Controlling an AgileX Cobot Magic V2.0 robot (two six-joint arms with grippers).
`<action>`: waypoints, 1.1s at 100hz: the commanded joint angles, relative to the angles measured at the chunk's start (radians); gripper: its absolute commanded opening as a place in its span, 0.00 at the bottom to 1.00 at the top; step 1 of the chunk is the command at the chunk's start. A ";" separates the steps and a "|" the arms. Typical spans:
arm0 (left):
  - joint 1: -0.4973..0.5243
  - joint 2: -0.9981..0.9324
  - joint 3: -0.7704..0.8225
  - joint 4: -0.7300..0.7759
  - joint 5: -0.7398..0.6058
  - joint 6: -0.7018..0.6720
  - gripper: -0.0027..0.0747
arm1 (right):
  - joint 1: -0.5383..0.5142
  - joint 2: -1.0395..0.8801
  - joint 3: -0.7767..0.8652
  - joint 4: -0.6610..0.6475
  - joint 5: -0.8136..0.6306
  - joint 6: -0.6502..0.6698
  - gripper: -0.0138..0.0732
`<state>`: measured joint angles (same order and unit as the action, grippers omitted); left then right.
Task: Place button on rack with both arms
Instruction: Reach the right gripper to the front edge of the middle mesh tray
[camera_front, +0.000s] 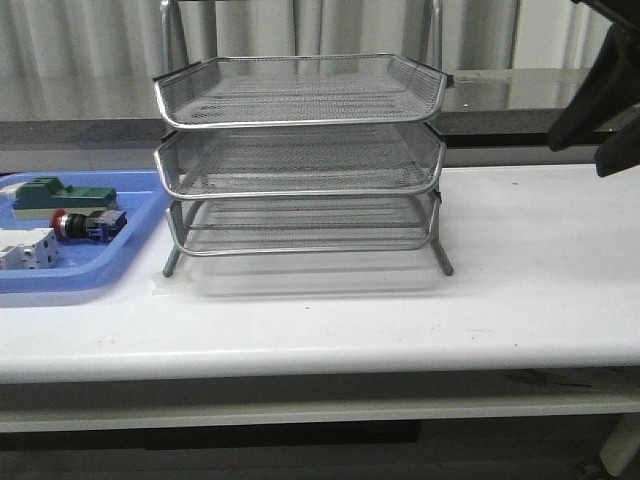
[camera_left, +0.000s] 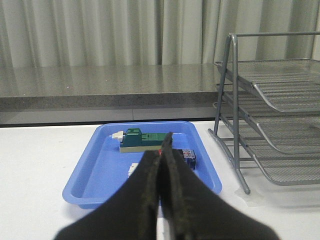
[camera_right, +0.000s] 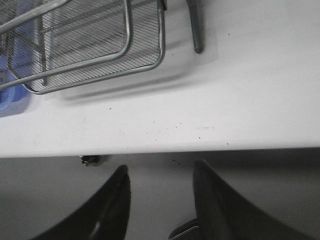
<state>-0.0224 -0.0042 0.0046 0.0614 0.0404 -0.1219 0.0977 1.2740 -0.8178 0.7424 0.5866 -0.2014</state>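
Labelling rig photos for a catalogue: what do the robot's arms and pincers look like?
Both are matte black. The left pincer has long fingers tapering to slim tips; the right pincer has curved, horn-like fingers. The right arm looks bulky and angular. No markings or cables show.

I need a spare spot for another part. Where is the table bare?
Bare: the white table right of the rack, and the strip before it. Crowded: the blue tray at left, holding the button.

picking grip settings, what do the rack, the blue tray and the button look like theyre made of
The rack: silvery metal, fine wire mesh in shiny rod rims on thin legs.
The blue tray: likely molded plastic, uniform colour, rounded rim, soft sheen.
The button: apparently a red plastic head on a dark body with a blue rear block; too small to confirm any metal parts.
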 joint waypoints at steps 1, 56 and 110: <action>0.000 -0.032 0.032 -0.008 -0.083 -0.010 0.01 | 0.001 -0.002 -0.036 0.129 -0.069 -0.099 0.61; 0.000 -0.032 0.032 -0.008 -0.083 -0.010 0.01 | 0.001 0.296 -0.112 0.860 0.035 -0.682 0.61; 0.000 -0.032 0.032 -0.008 -0.083 -0.010 0.01 | 0.001 0.496 -0.249 0.869 0.047 -0.682 0.61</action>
<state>-0.0224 -0.0042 0.0046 0.0614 0.0404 -0.1219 0.0977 1.7949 -1.0167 1.5691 0.5863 -0.8632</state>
